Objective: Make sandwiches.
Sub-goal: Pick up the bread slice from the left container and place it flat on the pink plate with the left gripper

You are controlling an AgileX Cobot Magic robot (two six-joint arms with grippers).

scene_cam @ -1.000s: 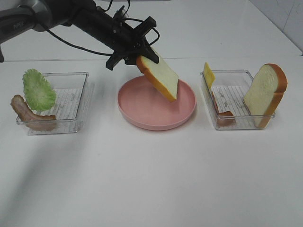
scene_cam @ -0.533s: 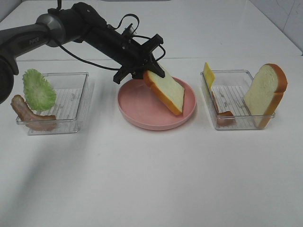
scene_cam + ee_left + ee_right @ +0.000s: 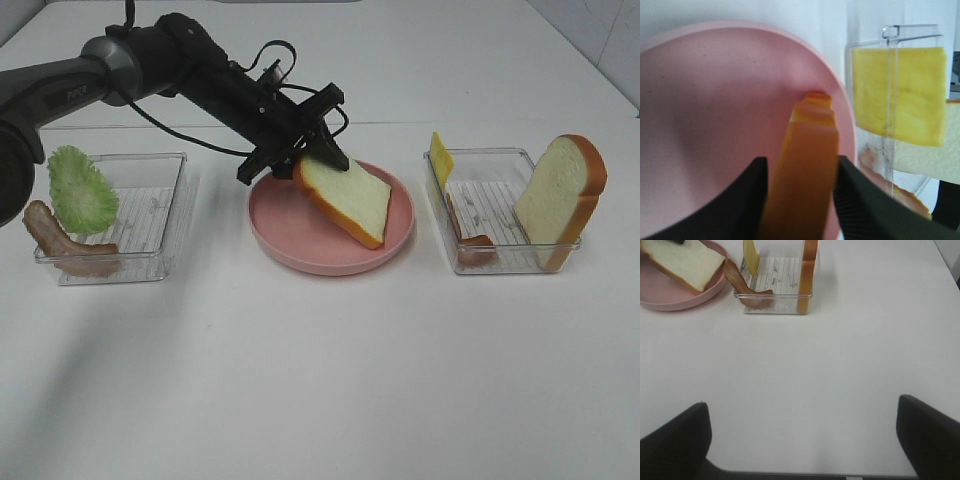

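My left gripper [image 3: 306, 160] is shut on the crust end of a white bread slice [image 3: 346, 200] with an orange-brown crust. The slice lies tilted, its low end resting in the round pink plate [image 3: 290, 245]. In the left wrist view the crust [image 3: 805, 170] sits between the two dark fingers [image 3: 747, 200] over the plate [image 3: 710, 100]. My right gripper [image 3: 802, 405] is open and empty above bare table, out of the exterior view. A second bread slice [image 3: 562, 200] stands on edge in the right tray [image 3: 505, 262] with yellow cheese [image 3: 440, 157] and bacon [image 3: 472, 242].
The left clear tray [image 3: 150, 265] holds a frilly green lettuce leaf [image 3: 80, 190] and a bacon strip [image 3: 60, 245]. In the right wrist view the right tray [image 3: 777, 307], cheese [image 3: 751, 257], bacon [image 3: 747, 290] and upright bread [image 3: 809, 270] show beyond the gripper.
My left gripper has come down and slightly right with the bread slice. The slice was hanging above the plate and now rests in it.
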